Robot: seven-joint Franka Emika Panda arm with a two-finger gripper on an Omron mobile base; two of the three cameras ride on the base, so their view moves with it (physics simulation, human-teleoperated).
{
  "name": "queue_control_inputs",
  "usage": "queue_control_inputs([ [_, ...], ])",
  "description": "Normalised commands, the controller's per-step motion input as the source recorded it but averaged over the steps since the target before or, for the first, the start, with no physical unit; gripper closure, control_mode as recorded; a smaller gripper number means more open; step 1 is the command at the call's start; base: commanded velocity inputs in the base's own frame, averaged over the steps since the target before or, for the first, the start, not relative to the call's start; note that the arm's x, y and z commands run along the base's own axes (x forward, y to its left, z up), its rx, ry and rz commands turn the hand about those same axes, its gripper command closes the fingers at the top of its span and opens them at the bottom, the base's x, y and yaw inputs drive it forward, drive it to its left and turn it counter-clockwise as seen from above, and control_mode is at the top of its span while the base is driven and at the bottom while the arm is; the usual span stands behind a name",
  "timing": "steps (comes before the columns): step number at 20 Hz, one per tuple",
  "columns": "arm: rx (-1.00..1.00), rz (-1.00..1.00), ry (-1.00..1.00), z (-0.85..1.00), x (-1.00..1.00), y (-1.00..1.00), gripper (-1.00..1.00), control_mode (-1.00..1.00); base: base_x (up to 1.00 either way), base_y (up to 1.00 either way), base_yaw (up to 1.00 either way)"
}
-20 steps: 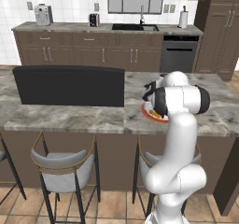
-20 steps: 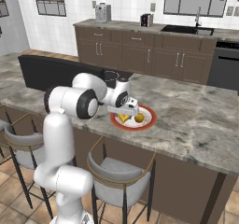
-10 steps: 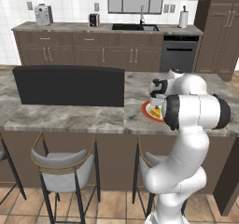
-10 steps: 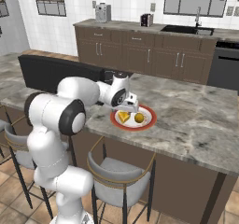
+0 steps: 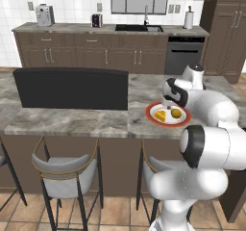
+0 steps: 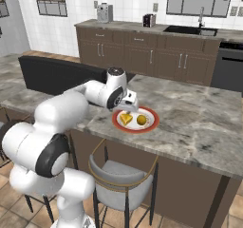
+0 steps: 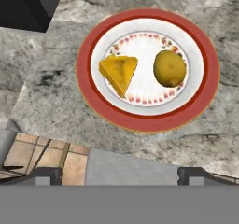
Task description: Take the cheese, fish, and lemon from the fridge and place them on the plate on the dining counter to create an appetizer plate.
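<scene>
The white, red-rimmed plate lies on the grey marbled dining counter. On it rest the cheese wedge and the round lemon, side by side and apart. My gripper hovers above the plate's edge, open, with nothing between its widely spread fingertips. The fish and the fridge are out of view.
A black rectangular inset sits left of the plate. Stools stand under the counter's near edge. The wall counter with a sink runs along the back.
My arm's elbow has swung down and toward the cameras, uncovering the plate in the left base view. The hand has stayed over the plate's edge with its jaws wide. Cheese and lemon have not moved.
</scene>
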Motion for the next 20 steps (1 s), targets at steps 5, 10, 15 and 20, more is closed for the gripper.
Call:
queue_control_inputs([
  [5,0.0,0.0,0.0,1.0,-0.61,0.0,-1.0,-1.0,0.0,0.0,0.0],
  [10,0.0,0.0,-0.02,0.74,-0.75,0.03,-1.0,-1.0,0.0,0.0,0.0],
  [15,-0.03,0.0,-0.12,0.19,-0.84,0.31,-1.0,-1.0,0.0,0.0,0.0],
  [20,-0.09,0.0,-0.19,0.0,-0.82,0.62,-1.0,-1.0,0.0,0.0,0.0],
])
